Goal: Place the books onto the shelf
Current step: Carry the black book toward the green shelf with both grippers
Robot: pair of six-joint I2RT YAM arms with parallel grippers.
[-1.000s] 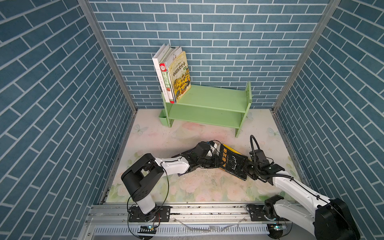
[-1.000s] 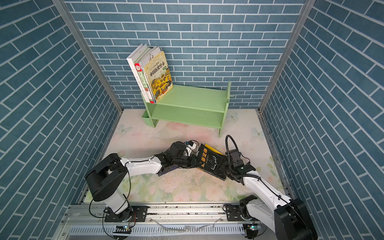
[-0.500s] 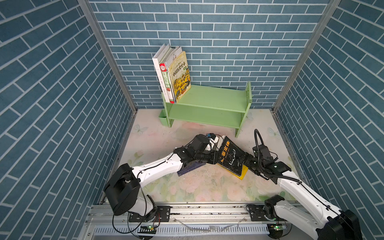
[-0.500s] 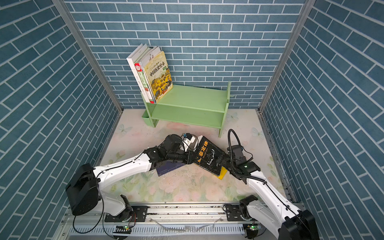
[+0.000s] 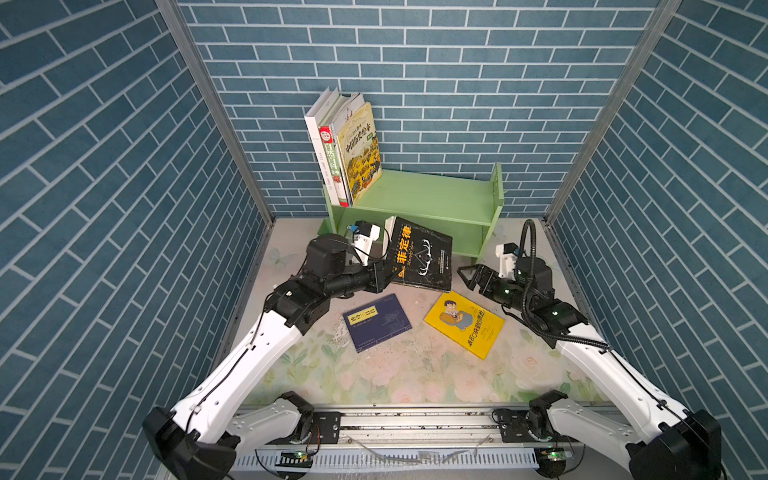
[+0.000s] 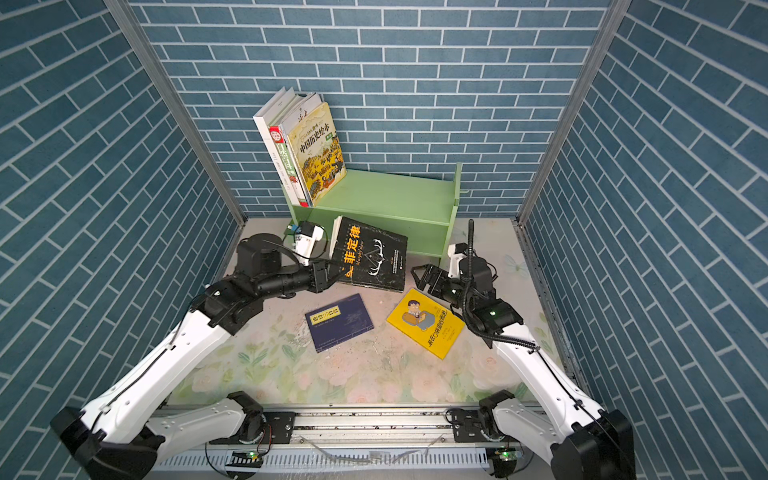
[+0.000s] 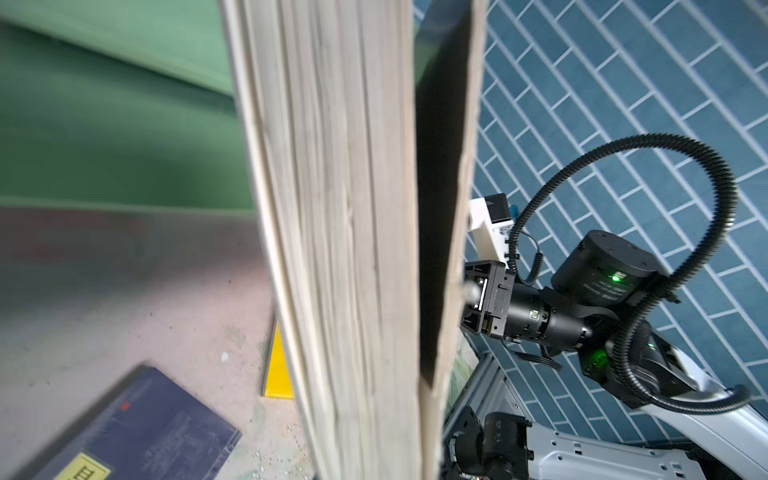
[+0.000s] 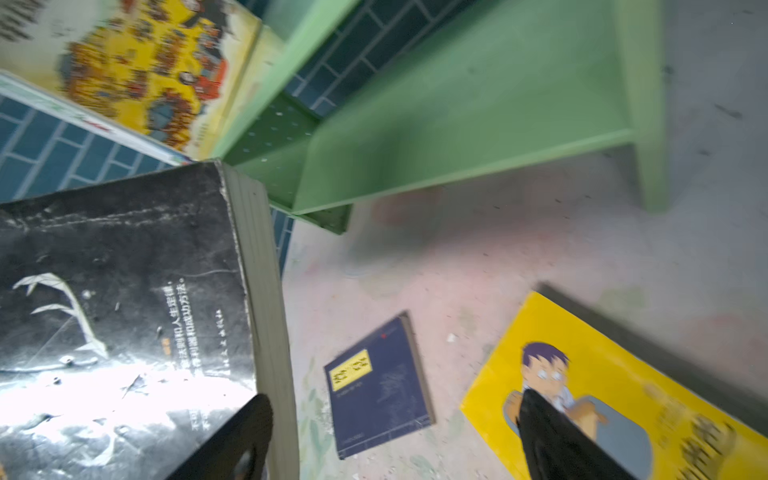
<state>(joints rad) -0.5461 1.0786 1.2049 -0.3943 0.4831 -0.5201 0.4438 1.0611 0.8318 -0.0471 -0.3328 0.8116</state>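
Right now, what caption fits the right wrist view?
Open right gripper beside raised black book; navy book, yellow book flat before green shelf.

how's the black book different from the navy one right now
The black book is gripped at a corner by the left end effector and tilted up; the navy book lies flat on the table, untouched. The black book is much thicker than the thin navy book. The black book shows a white antler drawing, the navy book a yellow label. Neither is on the shelf yet.

A light green shelf [image 5: 419, 195], a black book [image 5: 428, 249] with yellow letters, a navy book [image 5: 377, 322] and a bright yellow book [image 5: 464, 323] are seen.
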